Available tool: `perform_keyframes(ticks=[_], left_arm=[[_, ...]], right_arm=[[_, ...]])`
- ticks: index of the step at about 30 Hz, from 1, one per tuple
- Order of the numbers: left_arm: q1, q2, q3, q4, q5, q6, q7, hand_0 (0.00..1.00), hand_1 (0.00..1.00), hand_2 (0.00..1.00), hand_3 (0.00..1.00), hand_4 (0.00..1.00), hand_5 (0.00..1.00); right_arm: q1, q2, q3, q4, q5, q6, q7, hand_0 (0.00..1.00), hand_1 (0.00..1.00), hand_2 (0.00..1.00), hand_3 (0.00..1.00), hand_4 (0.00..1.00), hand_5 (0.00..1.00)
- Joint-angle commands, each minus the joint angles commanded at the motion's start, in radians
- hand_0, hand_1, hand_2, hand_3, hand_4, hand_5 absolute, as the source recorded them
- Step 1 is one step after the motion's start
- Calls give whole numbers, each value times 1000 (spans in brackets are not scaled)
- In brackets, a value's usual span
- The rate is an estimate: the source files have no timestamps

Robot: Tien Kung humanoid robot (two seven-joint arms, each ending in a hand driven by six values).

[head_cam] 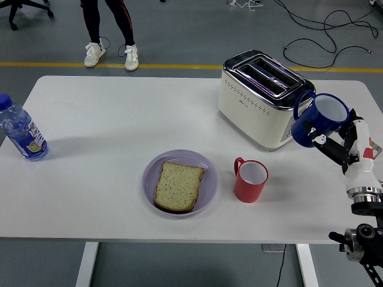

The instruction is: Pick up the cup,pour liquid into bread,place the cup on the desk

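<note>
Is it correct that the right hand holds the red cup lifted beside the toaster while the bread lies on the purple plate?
Not quite: the head view shows the right hand holding the blue cup. The red cup stands on the table. The rest is right.
</note>
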Motion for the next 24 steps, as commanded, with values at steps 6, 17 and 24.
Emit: perform_keyframes(ticks=[6,17,24], left_arm=[[4,0,16,0,-16,1,-1,656,691,712,598,320,892],[0,0,16,0,-10,-4,-1,657,690,712,598,321,892],[-7,0,30,0,-22,-4,-2,657,691,712,597,320,891]], right_arm=[[37,-42,-19,95,-52,42,-123,308,317,528,549,712,2],[157,-69,-128,141,-129,124,-256,200,221,498,544,691,2],[275,-93,-209,151,-209,206,-355,179,196,489,544,677,2]])
